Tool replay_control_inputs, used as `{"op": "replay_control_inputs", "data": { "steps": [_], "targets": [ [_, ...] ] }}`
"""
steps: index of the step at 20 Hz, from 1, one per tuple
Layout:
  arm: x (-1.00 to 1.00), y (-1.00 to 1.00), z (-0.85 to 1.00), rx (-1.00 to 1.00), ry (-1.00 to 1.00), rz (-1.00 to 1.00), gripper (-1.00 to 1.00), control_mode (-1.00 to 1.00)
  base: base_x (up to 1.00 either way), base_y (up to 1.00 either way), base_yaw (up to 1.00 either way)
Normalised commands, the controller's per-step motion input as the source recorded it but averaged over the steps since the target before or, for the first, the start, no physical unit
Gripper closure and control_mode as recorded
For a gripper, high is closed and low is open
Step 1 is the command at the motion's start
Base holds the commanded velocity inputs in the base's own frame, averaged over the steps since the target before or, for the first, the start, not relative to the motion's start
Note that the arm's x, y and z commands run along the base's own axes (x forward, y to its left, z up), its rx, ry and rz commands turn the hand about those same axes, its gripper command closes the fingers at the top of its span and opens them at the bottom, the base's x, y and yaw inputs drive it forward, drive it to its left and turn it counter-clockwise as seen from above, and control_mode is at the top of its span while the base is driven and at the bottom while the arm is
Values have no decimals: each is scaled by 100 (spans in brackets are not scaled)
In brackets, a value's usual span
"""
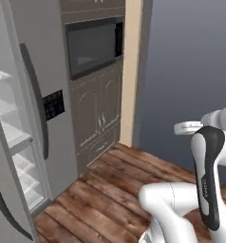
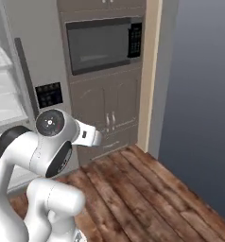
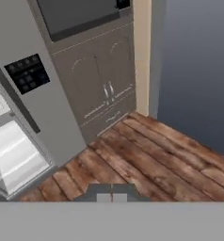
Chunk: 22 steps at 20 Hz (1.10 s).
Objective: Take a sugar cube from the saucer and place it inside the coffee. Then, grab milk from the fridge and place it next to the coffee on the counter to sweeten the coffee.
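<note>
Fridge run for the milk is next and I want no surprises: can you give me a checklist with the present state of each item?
1. Fridge door open: ok, pale shelves are exposed on the left.
2. Milk spotted on a shelf: not ok, no carton seen on the shelves in view.
3. Gripper free to grasp: ok for empty, nothing between the fingertips; not ok for ready, the jaws are shut.
4. Gripper aimed at the shelves: not ok, the hand view looks at the wooden floor and lower cabinet.
5. Floor before the fridge free of obstacles: ok.

White glossy arm (image 1: 181,204), black joint bands, round grey cap; lettering unreadable.
</note>
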Motion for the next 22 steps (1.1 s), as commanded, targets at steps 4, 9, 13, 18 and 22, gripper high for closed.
{"op": "replay_control_inputs", "data": {
  "steps": [4,9,13,18,22],
  "targets": [
    [0,0,0,0,0,0,100,100,66,-52,72],
    [0,0,0,0,0,0,100,100,48,-33,73],
    [0,0,0,0,0,0,100,100,43,-3,71],
    [0,0,0,0,0,0,100,100,44,0,58],
    [0,0,0,0,0,0,100,100,47,15,25]
  ]
}}
